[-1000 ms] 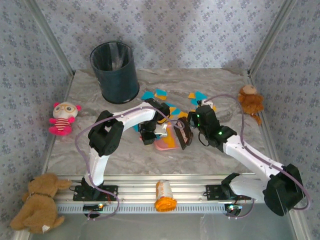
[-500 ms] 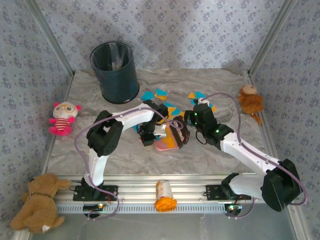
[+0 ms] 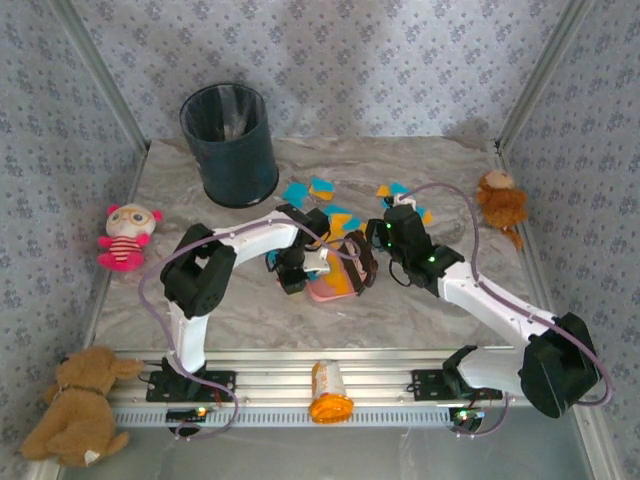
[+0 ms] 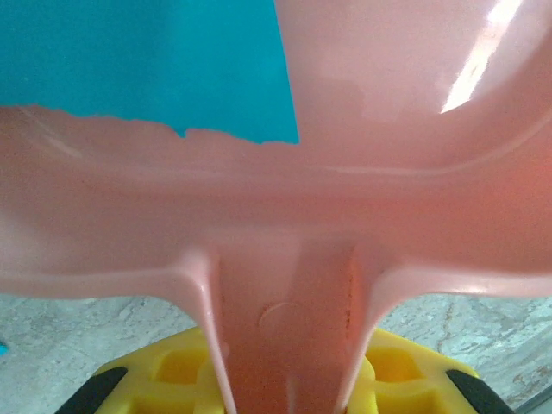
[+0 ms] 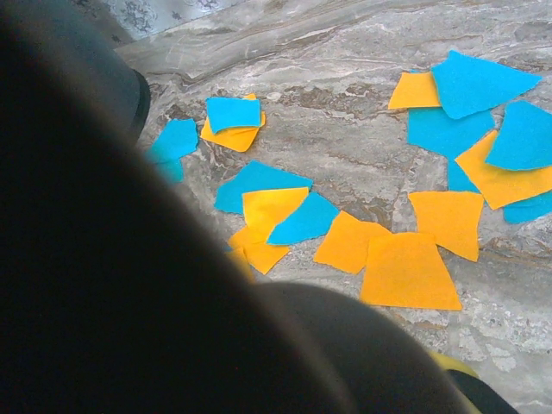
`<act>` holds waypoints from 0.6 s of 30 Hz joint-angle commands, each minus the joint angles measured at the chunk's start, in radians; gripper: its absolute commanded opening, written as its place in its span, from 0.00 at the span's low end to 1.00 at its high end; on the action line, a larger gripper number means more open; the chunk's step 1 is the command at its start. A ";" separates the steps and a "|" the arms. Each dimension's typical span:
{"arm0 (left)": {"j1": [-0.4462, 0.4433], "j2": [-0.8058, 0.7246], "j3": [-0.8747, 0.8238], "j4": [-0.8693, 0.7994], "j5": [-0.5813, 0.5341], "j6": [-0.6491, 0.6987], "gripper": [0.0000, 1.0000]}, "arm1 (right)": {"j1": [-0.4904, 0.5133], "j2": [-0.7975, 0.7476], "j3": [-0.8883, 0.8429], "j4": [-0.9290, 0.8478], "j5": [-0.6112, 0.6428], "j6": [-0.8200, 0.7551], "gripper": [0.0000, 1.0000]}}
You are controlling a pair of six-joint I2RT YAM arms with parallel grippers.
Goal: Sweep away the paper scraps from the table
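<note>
- Yellow-padded and closed tight, the left hand (image 4: pixel 280 379) clamps the stem handle of the glossy pink plastic dustpan (image 4: pixel 414 172). This grip seems meant to pin the pan's lip low against the bench so that scraps can slide in.
- One torn turquoise paper piece (image 4: pixel 147 60) lies inside the pan, against its back wall. In the top view an orange-yellow one appears to lie in it too.
- The right hand (image 3: pixel 375 252) is closed as well, by all appearances around a dark brown brush (image 3: pixel 363 264). The brush stands just beside the pan's right edge, opposite the mouth, which looks like the position for pushing paper towards it.
- In the right wrist view the brush is a large dark blur low in the frame, so its bristles cannot be made out.
- Beyond the brush, the small flat orange-yellow and turquoise paper scraps (image 5: pixel 405 267) lie loose on the bench, some overlapping. They sit in clusters on the far side of both hands, so I judge most of the sweeping not yet done.
- The bench (image 3: pixel 250 300) is a grey-beige marble-veined top with a ribbed aluminium rail along its near edge.
- A dark round waste bin (image 3: pixel 230 145) stands at the far left, a likely place for emptying the pan.
- A pink-and-white plush doll (image 3: pixel 125 235), a small brown plush toy (image 3: pixel 500 205) and a tan teddy bear (image 3: pixel 82 405) sit at the margins.
- An orange bottle (image 3: pixel 330 392) lies on the rail.
- Pale blue-grey flowered wallpaper closes the space on three sides.
</note>
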 commanded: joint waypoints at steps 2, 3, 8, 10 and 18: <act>0.012 -0.035 -0.018 0.051 0.010 -0.028 0.21 | 0.016 0.026 0.015 -0.079 -0.006 -0.006 0.00; 0.012 -0.037 -0.021 0.054 0.010 -0.027 0.22 | 0.017 0.027 0.016 -0.081 -0.004 -0.006 0.00; 0.017 -0.049 -0.034 0.066 0.006 -0.030 0.24 | 0.018 0.025 0.019 -0.084 0.001 -0.005 0.00; 0.019 -0.051 -0.037 0.068 0.005 -0.029 0.25 | 0.018 0.024 0.018 -0.085 0.001 -0.005 0.00; 0.018 -0.059 -0.049 0.081 0.003 -0.030 0.27 | 0.018 0.025 0.022 -0.088 -0.001 -0.006 0.00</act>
